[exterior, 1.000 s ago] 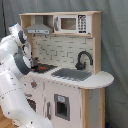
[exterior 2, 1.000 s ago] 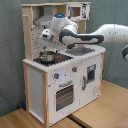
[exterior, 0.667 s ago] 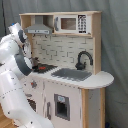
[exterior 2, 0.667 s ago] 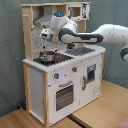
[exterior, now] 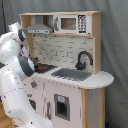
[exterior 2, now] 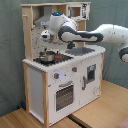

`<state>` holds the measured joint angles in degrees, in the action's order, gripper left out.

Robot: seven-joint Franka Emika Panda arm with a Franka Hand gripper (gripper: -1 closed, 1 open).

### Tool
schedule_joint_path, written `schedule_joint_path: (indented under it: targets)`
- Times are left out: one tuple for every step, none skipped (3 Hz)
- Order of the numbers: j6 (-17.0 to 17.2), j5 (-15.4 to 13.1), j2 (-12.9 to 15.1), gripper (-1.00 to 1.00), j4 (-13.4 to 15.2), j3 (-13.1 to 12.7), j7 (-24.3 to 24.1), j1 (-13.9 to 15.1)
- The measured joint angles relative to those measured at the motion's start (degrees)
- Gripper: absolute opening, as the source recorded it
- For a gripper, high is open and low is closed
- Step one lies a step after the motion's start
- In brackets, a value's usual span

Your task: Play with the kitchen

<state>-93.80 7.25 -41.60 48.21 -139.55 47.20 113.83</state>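
The kitchen point(exterior: 75, 95) point(exterior 2: 50, 85) is a tall white and light-wood toy with a grey hood point(exterior: 39, 29), a black faucet point(exterior: 83, 59), a grey sink point(exterior: 72, 75) and a hob point(exterior 2: 55, 59). A small metal pot point(exterior 2: 47, 56) stands on the hob. In the second exterior view my gripper point(exterior 2: 46, 39) hangs just above the pot, under the hood. My white arm point(exterior: 17, 65) hides the gripper and part of the hob in the first exterior view.
The oven door point(exterior 2: 63, 96) and the knobs point(exterior 2: 57, 76) face the front of the unit in the second exterior view. A microwave point(exterior: 70, 23) sits on the upper shelf. The kitchen stands on a wooden floor point(exterior 2: 100, 112), with a grey curtain point(exterior 2: 10, 55) behind it.
The arm's elbow has shifted slightly at the first exterior view's left. The gripper has stayed above the pot on the hob.
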Motion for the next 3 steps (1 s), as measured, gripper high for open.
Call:
schedule_joint_path:
  targets:
    - [4.8, 0.1, -0.1, 1.0, 0.4, -3.0, -0.1, 1.6]
    - [6.8, 0.1, -0.2, 1.0, 0.4, -7.2, 0.7, 4.9]
    - [7.0, 0.1, -0.3, 1.0, 0.4, -8.0, 1.1, 5.3]
